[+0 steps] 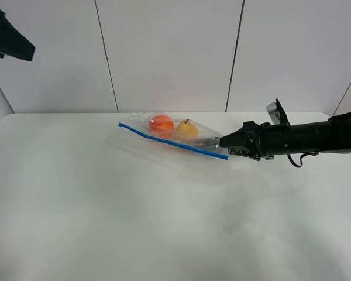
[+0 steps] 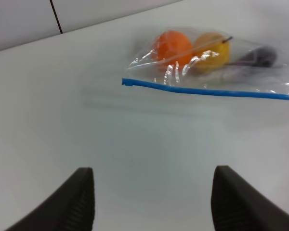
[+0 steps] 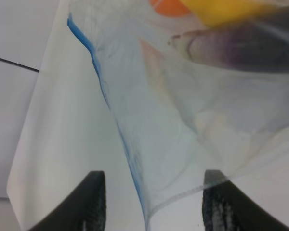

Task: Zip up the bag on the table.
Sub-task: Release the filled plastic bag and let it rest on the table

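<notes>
The clear plastic bag [image 1: 176, 133] lies near the far edge of the white table [image 1: 134, 222], its blue zipper strip [image 1: 172, 141] on the near side. Through it I see an orange fruit [image 1: 161, 125], a yellow one [image 1: 187, 129] and a dark purple one [image 2: 260, 55]. My right gripper [image 1: 224, 144] lies low at the bag's right end, open, with the bag's corner [image 3: 183, 159] between its fingers [image 3: 94, 202]. In the left wrist view my left gripper [image 2: 151, 202] is open and holds nothing. It stands well short of the bag [image 2: 207, 62] and its zipper strip [image 2: 207, 91].
A white panelled wall [image 1: 169, 52] rises just behind the table's far edge [image 1: 76, 113]. A dark part of the left arm [image 1: 9, 38] shows high in the top left corner. The right arm [image 1: 304, 137] stretches in low from the right.
</notes>
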Controlling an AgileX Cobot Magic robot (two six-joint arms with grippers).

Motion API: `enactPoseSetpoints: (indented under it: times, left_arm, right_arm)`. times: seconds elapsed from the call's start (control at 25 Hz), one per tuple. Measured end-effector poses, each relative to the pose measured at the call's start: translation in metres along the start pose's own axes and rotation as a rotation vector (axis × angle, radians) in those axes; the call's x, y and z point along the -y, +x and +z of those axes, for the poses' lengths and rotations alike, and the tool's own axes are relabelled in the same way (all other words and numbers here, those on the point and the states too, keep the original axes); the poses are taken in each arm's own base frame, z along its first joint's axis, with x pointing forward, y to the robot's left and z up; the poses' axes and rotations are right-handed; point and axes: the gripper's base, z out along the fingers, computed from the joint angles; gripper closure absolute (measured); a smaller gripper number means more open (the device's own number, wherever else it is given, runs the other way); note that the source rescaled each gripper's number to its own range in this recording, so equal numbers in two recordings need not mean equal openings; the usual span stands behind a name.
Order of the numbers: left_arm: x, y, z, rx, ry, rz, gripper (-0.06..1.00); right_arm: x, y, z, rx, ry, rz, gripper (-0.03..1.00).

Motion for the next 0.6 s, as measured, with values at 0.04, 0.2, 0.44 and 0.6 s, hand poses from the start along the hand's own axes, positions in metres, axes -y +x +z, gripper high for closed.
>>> enactPoseSetpoints:
  times: [0.04, 0.2, 0.44, 0.6]
  left_arm:
    - [0.002, 0.002, -0.011, 0.013, 0.000, 0.005, 0.13]
    - [0.014, 0.017, -0.061, 0.108, -0.008, 0.013, 0.13]
    - [0.029, 0.066, -0.102, 0.179, -0.014, 0.010, 0.13]
    - [0.039, 0.105, -0.113, 0.206, 0.011, -0.021, 0.13]
  right_arm:
    - [0.000, 0.000, 0.000, 0.000, 0.000, -0.001, 0.28]
    - [0.000, 0.000, 0.000, -0.001, 0.000, -0.009, 0.28]
    - [0.000, 0.000, 0.000, -0.002, 0.000, -0.013, 0.28]
    - [0.000, 0.000, 0.000, -0.002, 0.000, -0.013, 0.28]
